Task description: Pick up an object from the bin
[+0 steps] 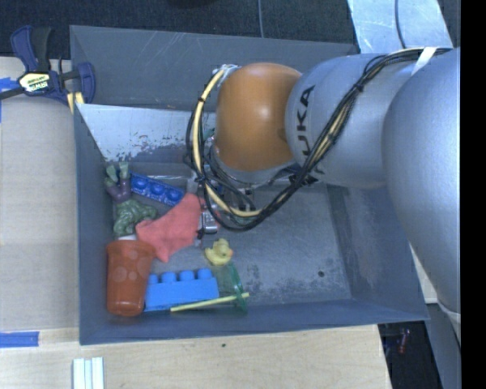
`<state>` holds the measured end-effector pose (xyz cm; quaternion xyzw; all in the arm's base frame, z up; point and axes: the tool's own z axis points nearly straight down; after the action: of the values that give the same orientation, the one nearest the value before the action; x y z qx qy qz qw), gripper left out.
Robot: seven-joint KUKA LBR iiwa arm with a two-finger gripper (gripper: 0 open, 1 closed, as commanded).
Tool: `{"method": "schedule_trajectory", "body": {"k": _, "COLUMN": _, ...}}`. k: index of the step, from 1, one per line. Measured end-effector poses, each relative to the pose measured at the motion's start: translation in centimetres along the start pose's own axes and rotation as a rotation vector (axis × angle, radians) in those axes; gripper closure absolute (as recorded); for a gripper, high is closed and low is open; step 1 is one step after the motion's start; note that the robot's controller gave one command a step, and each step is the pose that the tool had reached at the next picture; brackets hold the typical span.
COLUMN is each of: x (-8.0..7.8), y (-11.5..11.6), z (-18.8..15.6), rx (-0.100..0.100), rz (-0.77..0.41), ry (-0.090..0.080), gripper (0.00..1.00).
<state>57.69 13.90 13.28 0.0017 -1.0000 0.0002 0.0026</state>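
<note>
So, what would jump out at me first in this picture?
The big silver arm reaching in from the right, its round orange cover over the middle of the grey bin. Beside it, at the bin's left, lies a bright heap: a pinkish-red soft lump, a blue studded brick along the near wall and a rust-orange cylinder beside it.

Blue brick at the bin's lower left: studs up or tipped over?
Tipped on its side: the blue brick shows a flat face upward, studs pointing sideways.
</note>
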Motion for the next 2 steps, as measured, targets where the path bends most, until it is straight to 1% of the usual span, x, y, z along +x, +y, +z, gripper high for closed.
{"method": "schedule_trajectory", "body": {"k": 1, "x": -0.2, "y": -0.1, "z": -0.5, "rx": -0.001, "rz": 0.003, "ry": -0.008, "gripper": 0.00}}
{"method": "schedule_trajectory", "body": {"k": 2, "x": -2.7, "y": -4.3, "z": 6.1, "rx": -0.002, "rz": 0.006, "ry": -0.009, "gripper": 0.00}}
